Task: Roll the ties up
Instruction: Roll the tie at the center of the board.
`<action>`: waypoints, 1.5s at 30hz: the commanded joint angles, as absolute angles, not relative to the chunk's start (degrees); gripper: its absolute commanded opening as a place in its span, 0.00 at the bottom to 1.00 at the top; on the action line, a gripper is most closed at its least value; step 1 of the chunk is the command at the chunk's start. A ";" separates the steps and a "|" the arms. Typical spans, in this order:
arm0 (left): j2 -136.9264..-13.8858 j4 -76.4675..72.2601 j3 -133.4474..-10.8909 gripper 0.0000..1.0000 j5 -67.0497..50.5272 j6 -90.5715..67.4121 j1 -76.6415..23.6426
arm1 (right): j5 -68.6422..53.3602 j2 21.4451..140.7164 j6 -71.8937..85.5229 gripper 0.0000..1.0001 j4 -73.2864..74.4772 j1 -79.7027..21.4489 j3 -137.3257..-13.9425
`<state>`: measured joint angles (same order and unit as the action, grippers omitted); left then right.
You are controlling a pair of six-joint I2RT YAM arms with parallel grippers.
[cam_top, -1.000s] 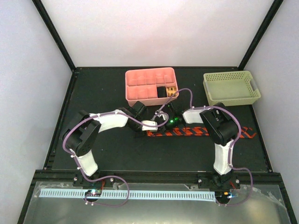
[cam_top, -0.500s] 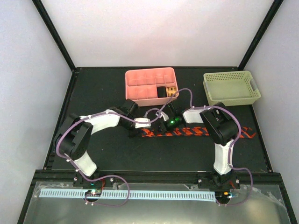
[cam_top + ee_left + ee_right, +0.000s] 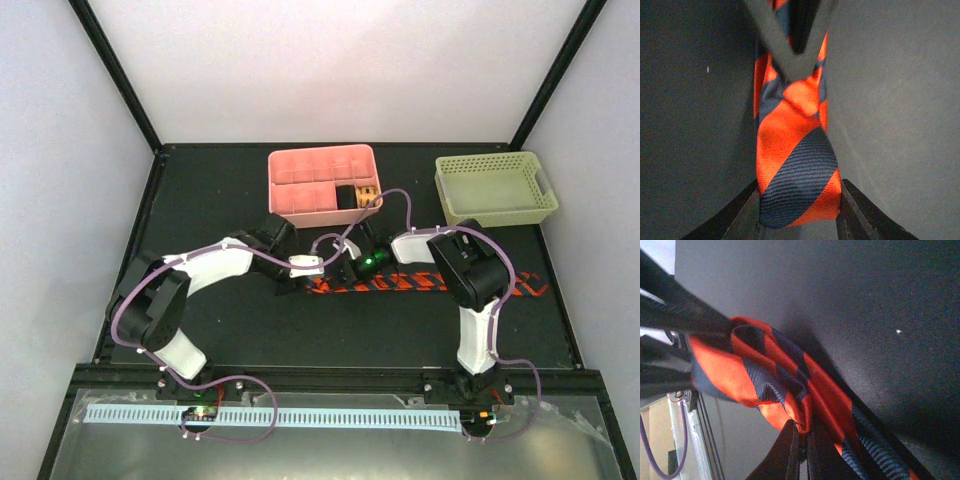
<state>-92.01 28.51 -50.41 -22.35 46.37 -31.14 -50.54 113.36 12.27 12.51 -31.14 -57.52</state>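
Over the last second the left arm has swung its elbow toward the lower left of the top view and drawn its wrist slightly leftward along the tie. The left gripper (image 3: pixel 799 194) straddles the rounded, folded end of the tie (image 3: pixel 792 150), with a finger touching each edge at the bottom of its wrist view. I cannot tell whether it clamps the fabric or only brackets it. The right gripper (image 3: pixel 802 437) is pinched tight on a layered fold of the tie at bottom centre of its view, with loops bunched above it to the left. Further out, the rest of the tie lies flat across the middle of the top view, running right, below the pink tray (image 3: pixel 300 212). To roll well, I judge the pinched core should be held tight and square while the left side feeds each turn evenly, with the edges aligned so the coil does not cone.
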 commanded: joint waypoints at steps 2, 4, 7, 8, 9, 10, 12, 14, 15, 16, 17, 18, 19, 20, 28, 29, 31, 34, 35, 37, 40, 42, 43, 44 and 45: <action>-91.26 29.93 -55.49 0.37 -27.13 43.96 -34.50 | -47.30 115.86 11.59 0.02 14.59 -31.04 -57.63; -93.25 30.50 -57.75 0.37 -26.88 42.77 -35.24 | -47.74 116.07 11.56 0.02 14.61 -30.98 -57.78; -96.38 30.81 -60.76 0.36 -25.62 41.78 -36.79 | -48.84 116.08 11.67 0.02 14.45 -30.97 -57.69; -97.28 30.86 -61.49 0.36 -24.98 41.72 -37.44 | -49.31 115.95 11.82 0.02 14.30 -31.00 -57.61; -98.10 30.82 -62.05 0.35 -24.11 41.66 -38.03 | -49.79 115.82 11.88 0.02 14.04 -30.97 -57.46; -98.88 30.77 -62.43 0.35 -23.23 41.55 -38.59 | -50.16 115.61 12.06 0.02 13.83 -30.90 -57.36; -100.31 30.60 -63.26 0.35 -21.83 41.33 -39.45 | -51.42 115.21 12.84 0.02 12.71 -30.65 -56.95; -101.58 30.46 -63.97 0.33 -20.94 41.04 -39.99 | -53.03 114.90 14.00 0.02 10.86 -30.20 -56.28; -102.19 30.70 -64.51 0.32 -20.27 40.92 -40.23 | -54.07 114.91 14.55 0.02 10.22 -29.88 -56.02; -102.63 30.70 -64.79 0.32 -19.62 40.82 -40.26 | -54.72 114.89 14.91 0.03 9.87 -29.70 -55.81; -103.04 30.63 -65.08 0.31 -19.34 40.70 -40.40 | -55.36 114.87 15.04 0.03 9.52 -29.56 -55.56; -103.48 31.12 -65.50 0.31 -19.12 40.74 -40.41 | -55.78 114.69 15.21 0.03 9.08 -29.47 -55.31; -104.30 32.12 -66.30 0.31 -18.72 40.85 -40.49 | -56.11 114.38 15.47 0.04 8.58 -29.33 -54.95; -105.25 32.93 -66.83 0.30 -17.95 40.91 -40.67 | -56.47 114.08 15.69 0.04 8.13 -29.20 -54.69; -105.36 33.28 -63.77 0.27 -14.56 41.77 -40.84 | -61.16 111.00 19.41 0.13 2.87 -27.36 -51.49; -105.46 33.30 -63.58 0.27 -14.54 41.71 -40.81 | -61.85 110.82 19.50 0.15 2.71 -27.22 -51.35; -105.53 33.18 -63.42 0.26 -14.48 41.82 -40.81 | -62.35 110.39 19.24 0.16 3.24 -26.72 -51.18; -105.47 33.30 -63.51 0.26 -14.58 41.81 -40.79 | -62.81 109.57 19.83 0.19 2.25 -25.53 -50.34; -105.51 33.31 -63.58 0.26 -14.57 41.83 -40.73 | -62.70 109.21 20.61 0.20 0.89 -25.27 -49.82; -105.49 33.29 -63.55 0.26 -14.46 41.78 -40.71 | -62.38 108.47 22.48 0.23 -2.06 -25.22 -48.79; -105.30 33.17 -63.54 0.26 -14.58 41.77 -40.82 | -62.46 107.86 27.29 0.24 -7.60 -25.42 -47.45; -105.36 33.22 -63.63 0.26 -14.59 41.75 -40.74 | -62.32 108.03 27.78 0.23 -8.22 -25.96 -47.89; -105.32 33.21 -63.70 0.26 -14.60 41.67 -40.70 | -62.10 108.28 27.71 0.23 -7.90 -26.38 -48.14; -105.32 33.21 -63.72 0.26 -14.57 41.66 -40.72 | -61.98 108.74 27.99 0.23 -7.82 -26.83 -48.37; -105.40 33.22 -63.74 0.26 -14.59 41.62 -40.66 | -61.99 109.08 28.26 0.23 -8.07 -27.34 -48.51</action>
